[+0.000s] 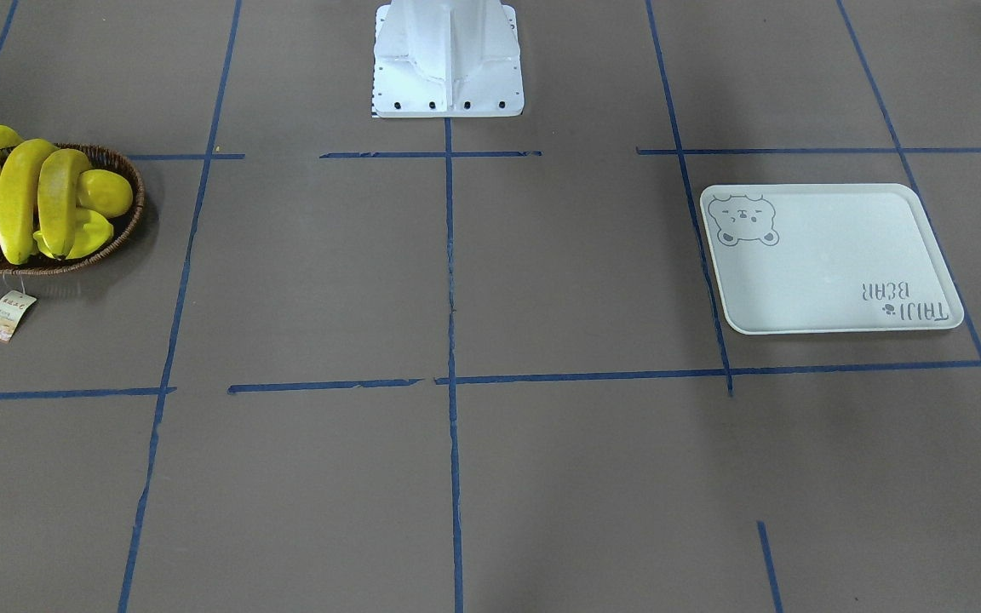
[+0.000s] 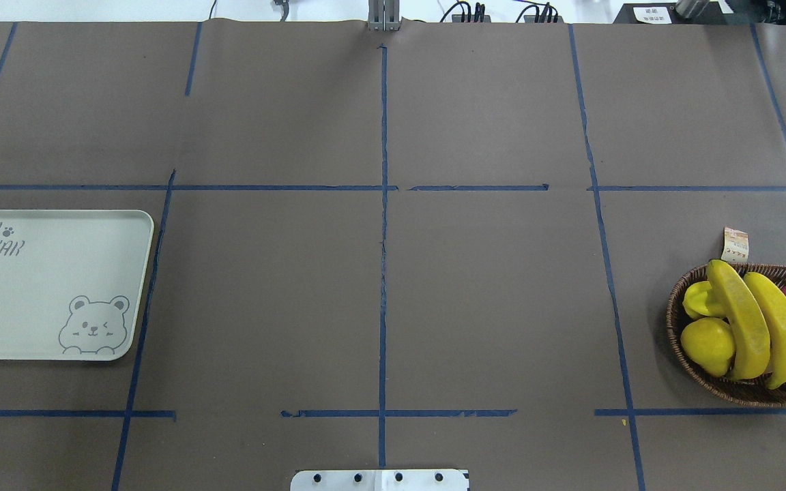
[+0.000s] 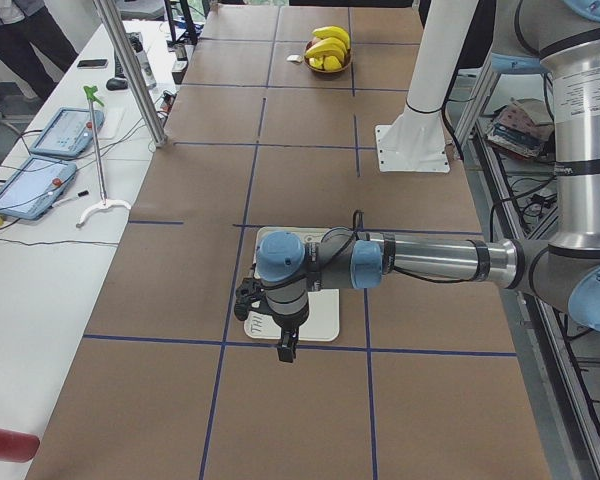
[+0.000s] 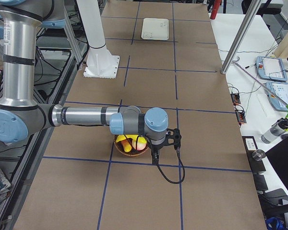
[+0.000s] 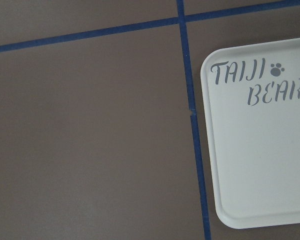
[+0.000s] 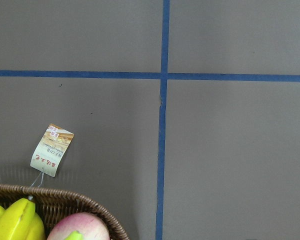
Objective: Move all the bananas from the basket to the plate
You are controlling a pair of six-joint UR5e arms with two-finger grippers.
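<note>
Brown taped worktop (image 2: 488, 307), bananas (image 2: 744, 320) in basket (image 2: 741, 393) at overhead right edge, plate (image 2: 38, 293) at left edge, left gripper (image 3: 285, 350) over plate's edge, right gripper (image 4: 154, 157) by basket, cannot tell whether either is apart or together

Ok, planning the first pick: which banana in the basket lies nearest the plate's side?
The banana at the basket's plate-facing end, draped over the lemon and starfruit. The other bananas lie behind it, further from the plate.

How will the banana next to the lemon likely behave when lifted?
Its glossy skin suggests the banana may slip when gripped. Long and curved, it would probably pivot if held off-centre. Piled against the lemon in the basket, it might nudge neighbours when lifted.
</note>
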